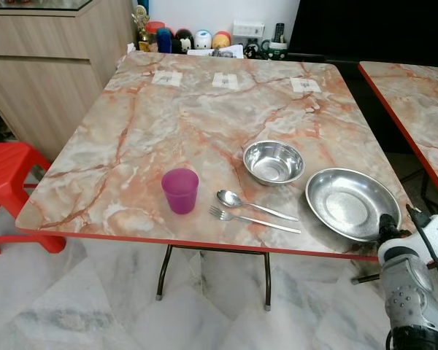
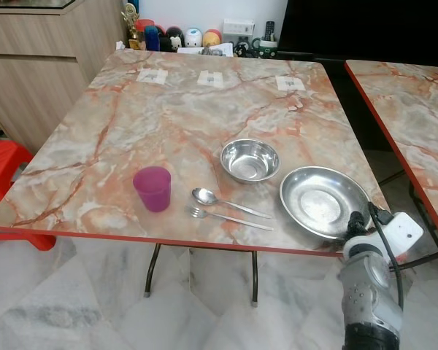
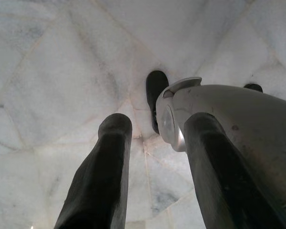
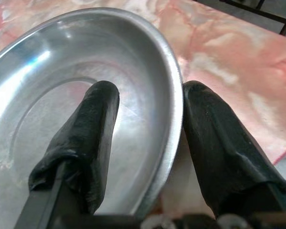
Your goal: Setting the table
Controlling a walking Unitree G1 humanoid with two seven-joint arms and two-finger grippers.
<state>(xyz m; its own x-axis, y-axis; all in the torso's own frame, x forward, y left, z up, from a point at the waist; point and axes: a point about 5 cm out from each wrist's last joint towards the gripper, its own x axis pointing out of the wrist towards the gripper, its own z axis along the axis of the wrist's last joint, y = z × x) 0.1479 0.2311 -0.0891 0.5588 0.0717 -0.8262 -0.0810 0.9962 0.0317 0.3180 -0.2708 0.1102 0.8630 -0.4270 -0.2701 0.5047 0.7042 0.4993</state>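
On the marble-patterned table [image 1: 168,124] stand a purple cup [image 1: 180,190], a steel bowl [image 1: 273,162] and a wide steel plate [image 1: 343,208]. A spoon [image 1: 233,198] and a fork [image 1: 252,219] lie side by side between cup and plate. My right gripper [image 4: 150,90] is open at the plate's near right rim [image 4: 174,109]. One finger [image 4: 93,124] is over the plate's inside and the other finger [image 4: 219,138] is outside it, above the table top. My left gripper [image 3: 158,121] hangs open over the floor, beside my own leg.
A second table [image 1: 416,95] of the same pattern stands close on the right, with a narrow gap between. A red stool [image 1: 7,175] is at the left, beside a wooden cabinet [image 1: 51,65]. Small toys and jars [image 1: 182,38] line the table's far edge.
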